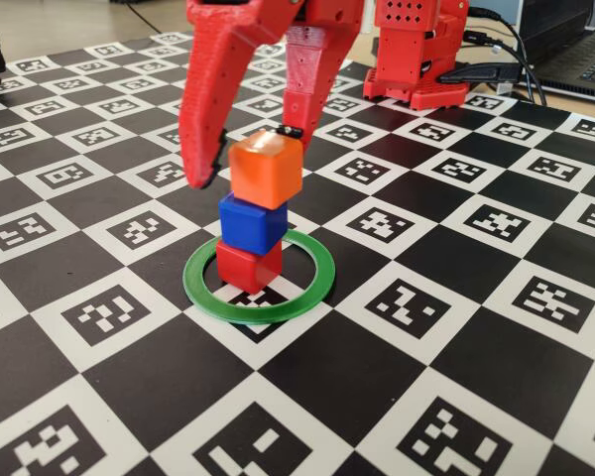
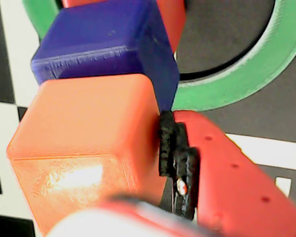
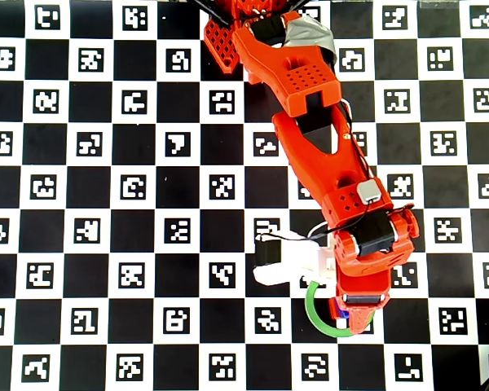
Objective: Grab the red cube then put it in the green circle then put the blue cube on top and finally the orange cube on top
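Checkerboard marker mat [image 1: 456,327] at frame centre: red cube [image 1: 248,266] inside green circle [image 1: 312,283], blue cube [image 1: 252,224] on it, orange cube [image 1: 268,171] skewed on top. Gripper [image 1: 243,159] spread, one finger touching, straddling it from above.

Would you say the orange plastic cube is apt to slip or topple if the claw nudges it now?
Probably. The small orange plastic cube looks glossy, so likely slippery, and it sits slightly askew atop the blue cube. Rigid and seemingly light, it should slide or tip off rather than deform.
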Action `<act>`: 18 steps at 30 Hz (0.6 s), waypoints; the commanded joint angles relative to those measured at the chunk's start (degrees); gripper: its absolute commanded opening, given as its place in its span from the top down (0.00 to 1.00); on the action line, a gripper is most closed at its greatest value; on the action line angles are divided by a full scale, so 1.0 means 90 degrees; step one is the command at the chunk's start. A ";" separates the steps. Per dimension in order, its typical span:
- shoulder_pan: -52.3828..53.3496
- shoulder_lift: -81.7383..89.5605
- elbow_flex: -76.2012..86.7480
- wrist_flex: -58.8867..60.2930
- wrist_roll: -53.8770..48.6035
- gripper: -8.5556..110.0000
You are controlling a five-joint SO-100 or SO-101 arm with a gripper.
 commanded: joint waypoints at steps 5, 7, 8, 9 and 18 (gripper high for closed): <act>0.0088 0.1113 0.0176 -0.0059 0.0000 0.63; 0.0088 0.1289 0.0391 -0.0059 -0.0010 0.63; 0.0088 0.1396 0.0508 -0.0059 -0.0029 0.63; 0.0088 0.1514 0.0615 -0.0059 -0.0039 0.63; 0.0176 0.2607 0.1611 -0.0107 -0.0098 0.63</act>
